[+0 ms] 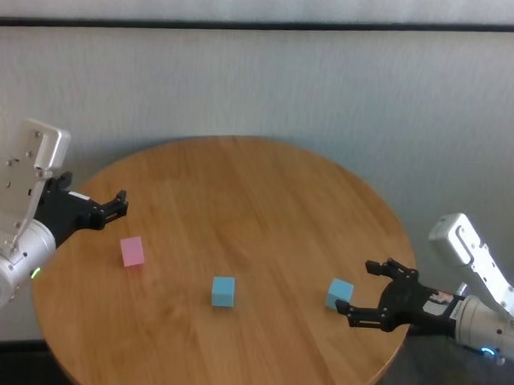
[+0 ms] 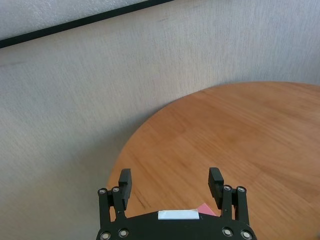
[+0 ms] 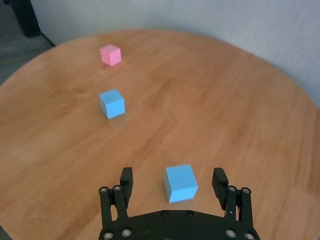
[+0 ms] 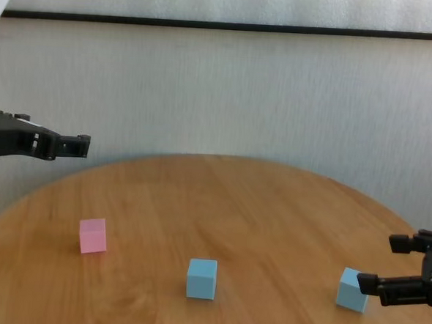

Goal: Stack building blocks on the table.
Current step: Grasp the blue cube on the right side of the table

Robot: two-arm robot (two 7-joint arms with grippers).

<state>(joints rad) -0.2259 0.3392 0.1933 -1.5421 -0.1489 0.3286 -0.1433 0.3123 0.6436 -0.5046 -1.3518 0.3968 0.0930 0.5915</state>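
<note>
Three building blocks lie apart on the round wooden table (image 1: 257, 184). The pink one (image 1: 132, 251) (image 4: 92, 236) is at the left. A light blue one (image 1: 223, 291) (image 3: 111, 103) sits in the middle front. The other light blue block (image 1: 340, 293) (image 3: 180, 182) (image 4: 352, 289) rests at the right front, just at the mouth of my right gripper (image 1: 359, 288) (image 3: 172, 176), which is open and low over the table, its fingers apart from the block. My left gripper (image 1: 120, 205) (image 2: 171, 177) hangs open in the air over the table's left edge, beyond the pink block (image 2: 205, 208).
A pale textured wall (image 1: 330, 85) with a dark strip runs behind the table. Bare wood lies between the blocks and across the far half. The table's rim curves close under both grippers.
</note>
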